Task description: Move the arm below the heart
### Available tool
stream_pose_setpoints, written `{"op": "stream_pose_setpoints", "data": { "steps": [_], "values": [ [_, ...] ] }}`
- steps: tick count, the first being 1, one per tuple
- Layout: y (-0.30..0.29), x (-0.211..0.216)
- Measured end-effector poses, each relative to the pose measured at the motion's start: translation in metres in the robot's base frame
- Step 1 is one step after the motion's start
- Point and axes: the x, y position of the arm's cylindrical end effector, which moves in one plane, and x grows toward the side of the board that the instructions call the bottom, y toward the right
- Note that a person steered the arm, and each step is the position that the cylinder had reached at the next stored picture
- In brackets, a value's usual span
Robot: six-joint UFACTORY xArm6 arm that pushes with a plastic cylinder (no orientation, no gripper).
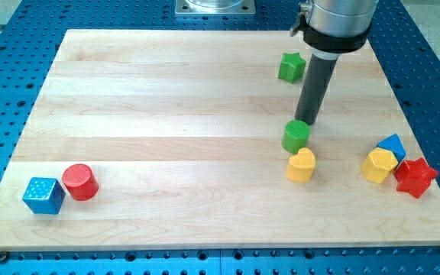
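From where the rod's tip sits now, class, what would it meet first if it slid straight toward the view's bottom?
My tip would most likely meet the green cylinder first, then the yellow heart just beyond it.

A green star block [291, 66] sits near the bench's [166, 99] top edge. A blue cube [43, 195] touches a red cylinder [79, 182] at the bottom-left corner. By the right edge cluster a yellow hexagon [378, 165], blue triangle [393, 144] and red star [415, 176].

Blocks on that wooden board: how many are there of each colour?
Green: 2, the green star-shaped block and the green cylinder.
Yellow: 2, the yellow heart and the yellow hexagonal block.
Red: 2, the red cylinder and the red star.
Blue: 2, the blue cube and the blue triangular block.
Total: 8.
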Motion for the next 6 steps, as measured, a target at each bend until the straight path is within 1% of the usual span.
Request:
{"op": "stream_pose_setpoints", "data": {
  "steps": [1, 2, 3, 4, 5, 6],
  "values": [
    [-0.025, -0.009],
    [-0.099, 0.001],
    [-0.135, 0.041],
    [-0.109, 0.131],
    [-0.086, 0.195],
    [-0.063, 0.192]
  ]
}}
